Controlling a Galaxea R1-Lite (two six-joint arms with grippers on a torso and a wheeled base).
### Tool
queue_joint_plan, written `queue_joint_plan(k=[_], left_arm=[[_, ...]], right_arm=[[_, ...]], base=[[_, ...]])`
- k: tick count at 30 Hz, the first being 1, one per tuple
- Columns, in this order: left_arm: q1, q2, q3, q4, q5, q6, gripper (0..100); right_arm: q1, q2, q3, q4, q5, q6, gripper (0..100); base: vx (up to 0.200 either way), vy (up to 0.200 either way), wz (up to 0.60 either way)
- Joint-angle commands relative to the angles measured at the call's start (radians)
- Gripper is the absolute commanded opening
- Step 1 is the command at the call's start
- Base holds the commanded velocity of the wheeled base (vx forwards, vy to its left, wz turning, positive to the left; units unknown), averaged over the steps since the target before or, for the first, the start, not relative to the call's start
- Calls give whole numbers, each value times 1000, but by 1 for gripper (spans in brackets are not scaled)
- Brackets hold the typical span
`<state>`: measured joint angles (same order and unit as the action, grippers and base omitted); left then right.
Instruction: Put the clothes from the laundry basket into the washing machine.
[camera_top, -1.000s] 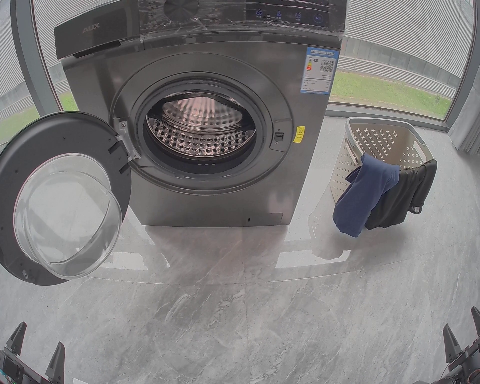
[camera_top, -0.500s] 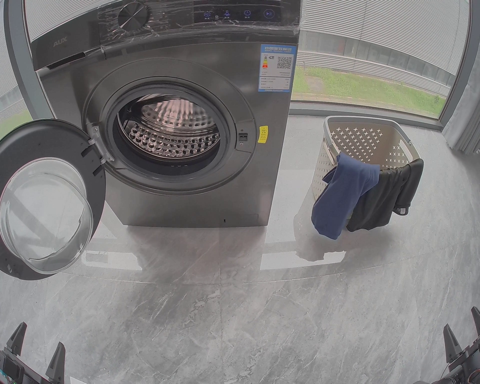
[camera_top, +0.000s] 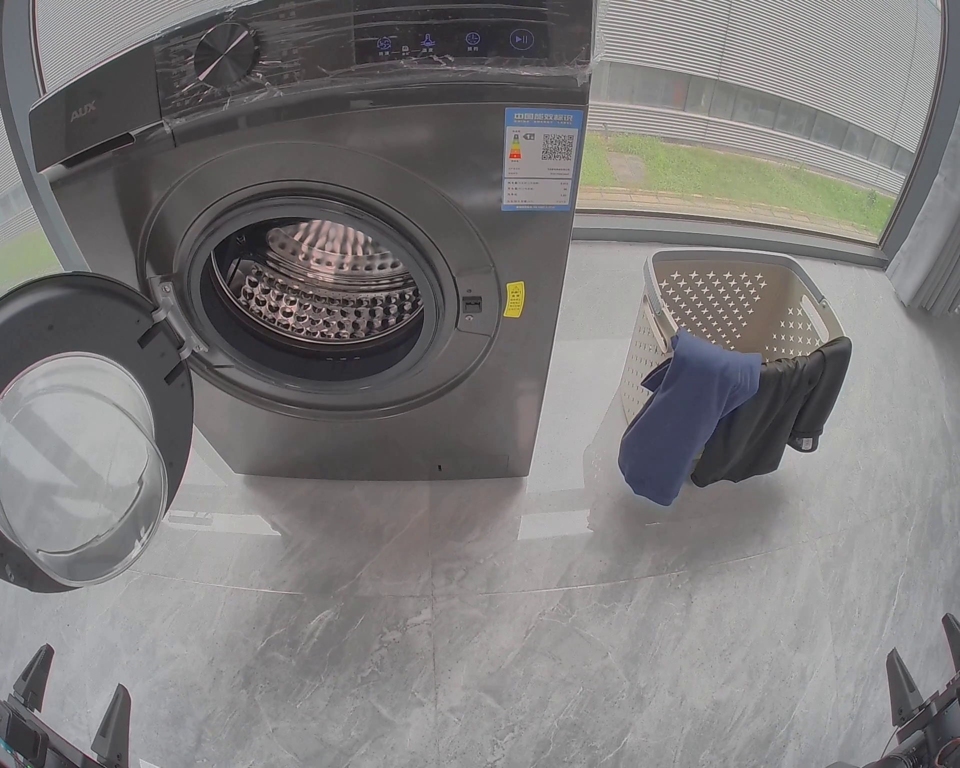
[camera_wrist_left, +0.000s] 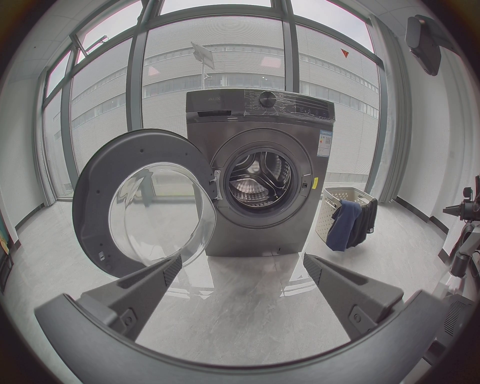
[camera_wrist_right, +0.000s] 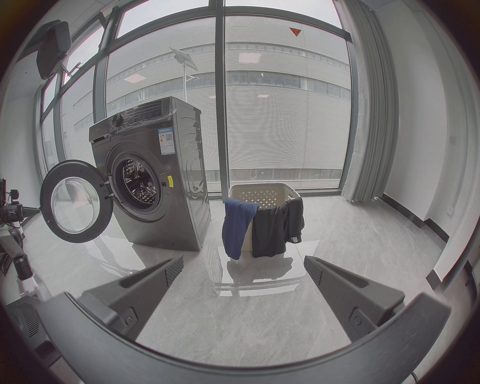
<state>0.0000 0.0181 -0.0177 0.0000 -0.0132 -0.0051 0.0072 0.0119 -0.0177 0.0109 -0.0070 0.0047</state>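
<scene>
A grey washing machine (camera_top: 330, 300) stands ahead on the left, its round door (camera_top: 75, 430) swung open to the left and its steel drum (camera_top: 315, 280) bare. To its right stands a beige laundry basket (camera_top: 735, 290). A blue garment (camera_top: 685, 415) and a black garment (camera_top: 775, 410) hang over the basket's near rim. My left gripper (camera_wrist_left: 240, 290) is open and holds nothing, low at the near left, far from the machine (camera_wrist_left: 260, 170). My right gripper (camera_wrist_right: 240, 290) is open too, low at the near right, well short of the basket (camera_wrist_right: 264, 194) and its clothes (camera_wrist_right: 262, 227).
Glossy grey floor tiles (camera_top: 480, 620) stretch between me and both the machine and the basket. Tall windows (camera_top: 760, 110) run behind them, and a curtain (camera_top: 925, 250) hangs at the far right.
The whole head view has shifted: the machine and basket now sit further left and lower in the picture, so the camera moved. Both grippers stay in the bottom corners.
</scene>
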Motion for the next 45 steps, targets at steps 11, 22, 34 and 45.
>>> queue_joint_plan(k=[11,22,34,45], left_arm=[[0,-18,18,0,1,1,100],[0,-18,18,0,2,-1,100],[0,-18,18,0,2,-3,100],[0,-18,18,0,2,-1,100]], right_arm=[[0,-12,15,0,-1,0,100],[0,-12,13,0,1,0,100],[0,-12,15,0,1,0,100],[0,-12,15,0,1,0,100]], base=[[73,0,0],[0,-164,0],[0,-200,0],[0,-55,0]])
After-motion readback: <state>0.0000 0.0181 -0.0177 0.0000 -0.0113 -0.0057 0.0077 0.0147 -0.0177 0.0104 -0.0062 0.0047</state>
